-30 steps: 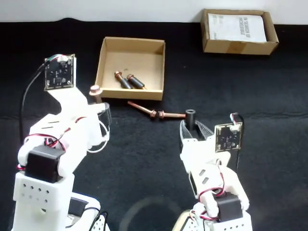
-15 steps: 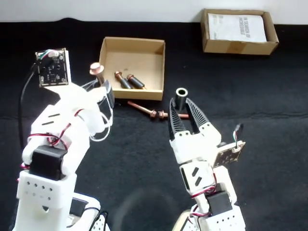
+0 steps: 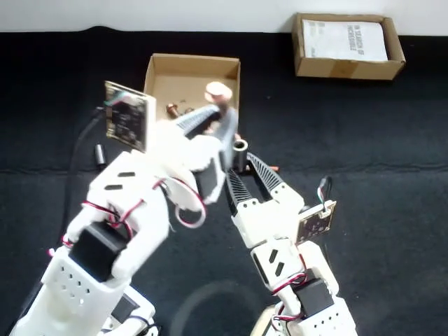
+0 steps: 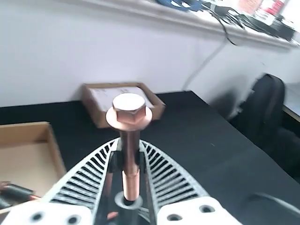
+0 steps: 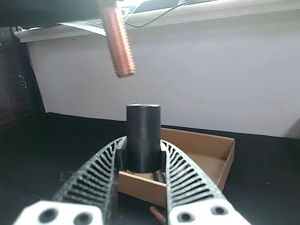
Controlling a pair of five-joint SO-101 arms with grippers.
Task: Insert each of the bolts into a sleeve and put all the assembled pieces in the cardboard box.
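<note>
The left gripper [image 3: 218,116] hangs over the near right corner of the cardboard box [image 3: 157,77], its fingers clamped on the shank of a copper bolt [image 3: 218,92]. The bolt stands upright with its flanged hex head on top and its threaded end pointing down. In the left wrist view the bolt [image 4: 129,164] rises between the ribbed fingers [image 4: 161,173] of the left gripper [image 4: 129,151].

Just in front of that same corner, the right gripper [image 3: 241,166] grips a black sleeve [image 3: 240,147], upright with its open bore facing up. In the right wrist view the sleeve [image 5: 143,136] sits squeezed between the two fingers of the right gripper [image 5: 143,146]. The bolt's threaded tip [image 5: 118,43] hangs above it, not touching and a little off to one side of the bore, so the bolt is not yet in the sleeve.

Inside the cardboard box [image 4: 33,154], assembled pieces [image 4: 11,190] lie on the floor near the front wall; one bolt head [image 3: 171,108] shows past the left arm.

Well away from the cardboard box, at the far edge of the black table [image 3: 392,210], stands a second cardboard box [image 3: 348,68]. It holds a white sheet [image 3: 343,38] with dark lines of print, too small to make out.
</note>
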